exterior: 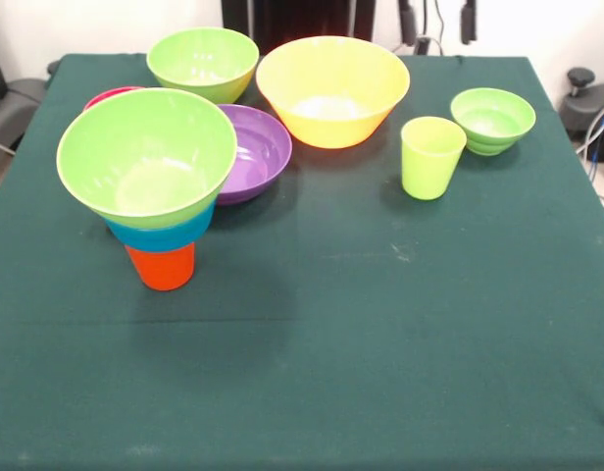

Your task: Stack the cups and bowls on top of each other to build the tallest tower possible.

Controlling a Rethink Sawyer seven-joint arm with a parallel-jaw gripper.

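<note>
Tower standing part-built at table's left front, arm not showing, so gripper state: cannot tell. Next move, I'm judging: lifting the large glossy yellow plastic bowl (332, 90) from far centre onto the wide lime green bowl (147, 155) topping the blue bowl (161, 234) and narrow orange cup (162, 265)

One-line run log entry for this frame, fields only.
tower: orange plastic cup, blue bowl, large lime green bowl on top | yellow plastic bowl: loose on table | lime green cup: loose | gripper: not in view
</note>
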